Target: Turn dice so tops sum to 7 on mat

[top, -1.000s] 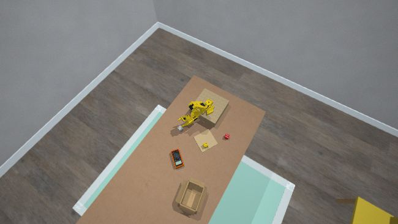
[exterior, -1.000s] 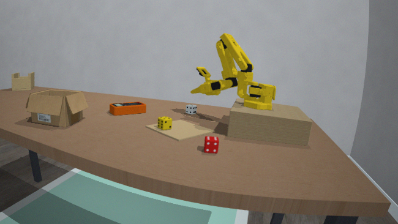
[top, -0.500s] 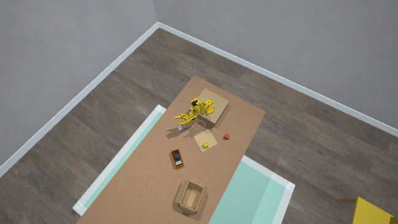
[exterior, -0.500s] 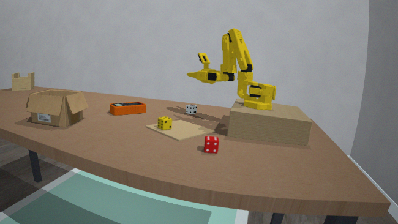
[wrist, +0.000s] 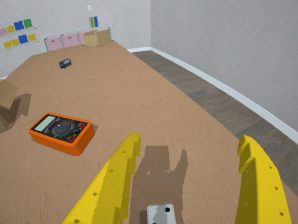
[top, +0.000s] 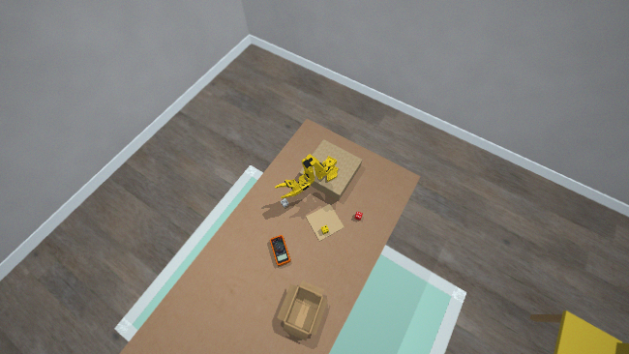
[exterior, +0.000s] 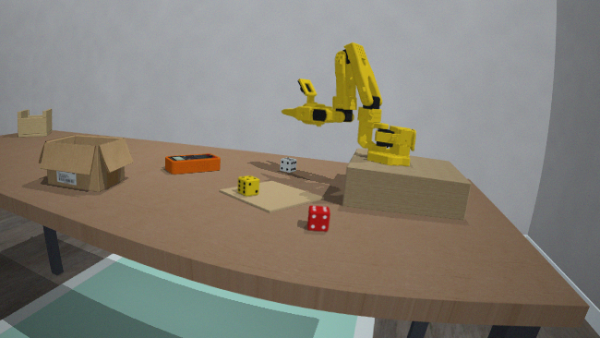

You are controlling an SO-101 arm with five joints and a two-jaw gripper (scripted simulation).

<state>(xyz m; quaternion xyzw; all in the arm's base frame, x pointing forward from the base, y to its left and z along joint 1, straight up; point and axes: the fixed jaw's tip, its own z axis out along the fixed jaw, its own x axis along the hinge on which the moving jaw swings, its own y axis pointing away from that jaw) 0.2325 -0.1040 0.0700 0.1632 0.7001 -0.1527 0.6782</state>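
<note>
No readable words, just dice pips and one blurry label
So the red die (top: 358, 216) (exterior: 318, 218), nearest the worktop's (top: 218, 271) (exterior: 185, 217) (wrist: 125, 90) front edge in the exterior view and toward its right corner, shows a 4 on its front face. The yellow die (top: 325, 229) (exterior: 248, 186), further in from that edge, has a 6 on its left face. The box (top: 285, 307) (exterior: 71, 159) (wrist: 6, 102), by the front edge further left, wears a white barcode label (exterior: 66, 177), print way too tiny, sorry. Same deal with the meter (top: 281, 250) (exterior: 193, 164) (wrist: 62, 132) toward the back edge: dial and screen markings, can't read any.
</note>
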